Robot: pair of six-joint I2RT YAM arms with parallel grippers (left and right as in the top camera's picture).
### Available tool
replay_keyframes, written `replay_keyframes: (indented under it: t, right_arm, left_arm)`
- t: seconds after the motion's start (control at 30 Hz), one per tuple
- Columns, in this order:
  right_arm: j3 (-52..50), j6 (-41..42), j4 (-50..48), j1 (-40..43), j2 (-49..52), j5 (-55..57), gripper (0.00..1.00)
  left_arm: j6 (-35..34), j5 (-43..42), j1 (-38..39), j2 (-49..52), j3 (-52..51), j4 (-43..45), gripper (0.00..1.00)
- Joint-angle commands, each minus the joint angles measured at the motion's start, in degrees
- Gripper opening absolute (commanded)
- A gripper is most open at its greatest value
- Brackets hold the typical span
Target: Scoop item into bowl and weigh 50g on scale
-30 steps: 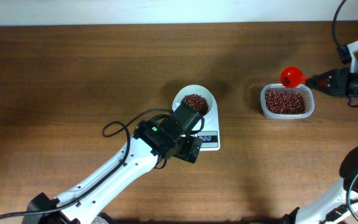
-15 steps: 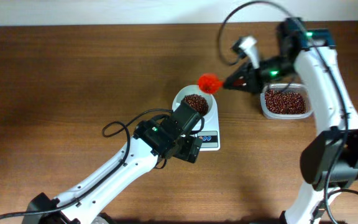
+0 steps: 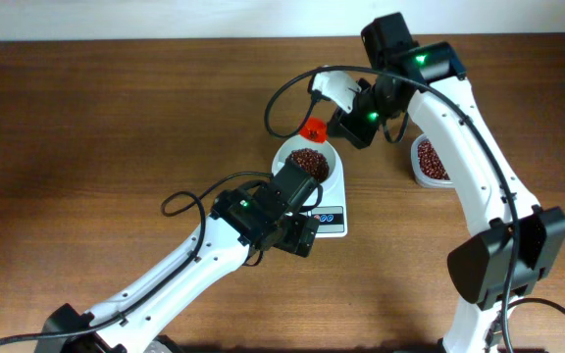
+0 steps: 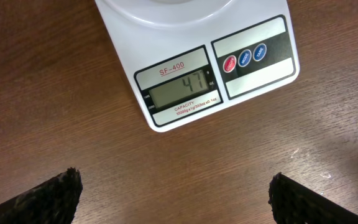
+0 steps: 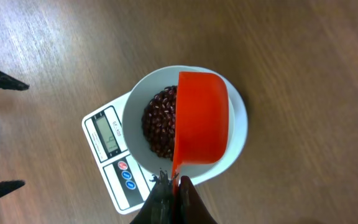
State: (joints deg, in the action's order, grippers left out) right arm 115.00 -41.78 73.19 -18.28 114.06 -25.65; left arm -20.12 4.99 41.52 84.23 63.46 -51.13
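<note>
Pinches orange-red plastic scoop (image 5: 201,118) in right fingers (image 5: 166,202) above round white bowl's (image 5: 131,118) rim on small white digital scale (image 4: 191,68), and holds left fingers (image 4: 48,199) spread over open wooden surface (image 4: 166,174) off scale's front edge.

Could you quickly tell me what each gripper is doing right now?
Left gripper: open, empty.
Right gripper: closed on the red plastic scoop.

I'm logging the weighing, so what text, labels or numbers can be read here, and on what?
"SF-400": label on the scale, above its LCD display.
"47": the display's reading.
"CAPACITY": under the display; the finer line below it is too small to read.
The three round buttons: lettering too small to read.
The red scoop bears none.
</note>
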Motion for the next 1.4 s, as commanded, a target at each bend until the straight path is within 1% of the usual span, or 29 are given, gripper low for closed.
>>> replay_keyframes:
  t: [0.0,0.1,0.17,0.27,0.47,0.93,1.0,1.07,1.13,1.3,1.37]
  right_arm:
    - [2.82,0.04,0.96,-1.62,-1.7,5.66,0.04]
    - [2.82,0.0,1.05,-2.6,-2.51,7.1,0.04]
    - [2.82,-2.82,1.99,-3.76,-2.6,8.04,0.04]
    - [2.82,-2.8,1.73,-5.01,-2.6,12.76,0.04]
    - [2.82,-2.99,1.14,-5.57,-2.6,15.67,0.04]
    - [2.82,-2.51,-0.63,-5.62,-2.6,14.69,0.04]
    - [2.82,0.61,-2.34,-4.66,-2.58,13.05,0.04]
    - [2.82,1.9,-2.54,-3.28,-2.58,7.54,0.04]
    - [2.8,5.51,-2.75,-1.31,-2.47,3.45,0.04]
    - [2.75,20.41,-2.69,6.86,-1.79,-8.11,0.04]
    - [2.75,23.96,-2.27,10.21,-1.25,-13.66,0.04]
  left_arm:
    - [0.87,0.85,0.07,0.11,-0.48,0.09,0.99]
    - [0.87,0.85,0.07,0.11,-0.48,0.09,0.99]
    - [0.87,0.85,0.07,0.11,-0.48,0.09,0.99]
    - [0.87,0.85,0.07,0.11,-0.48,0.09,0.99]
    - [0.87,0.85,0.07,0.11,-0.48,0.09,0.99]
    - [0.87,0.85,0.07,0.11,-0.48,0.09,0.99]
    - [0.87,0.85,0.07,0.11,-0.48,0.09,0.99]
    - [0.87,0.85,0.07,0.11,-0.48,0.09,0.99]
    - [0.87,0.85,0.07,0.11,-0.48,0.09,0.99]
    - [0.87,0.85,0.07,0.11,-0.48,0.09,0.99]
    - [0.87,0.85,0.07,0.11,-0.48,0.09,0.99]
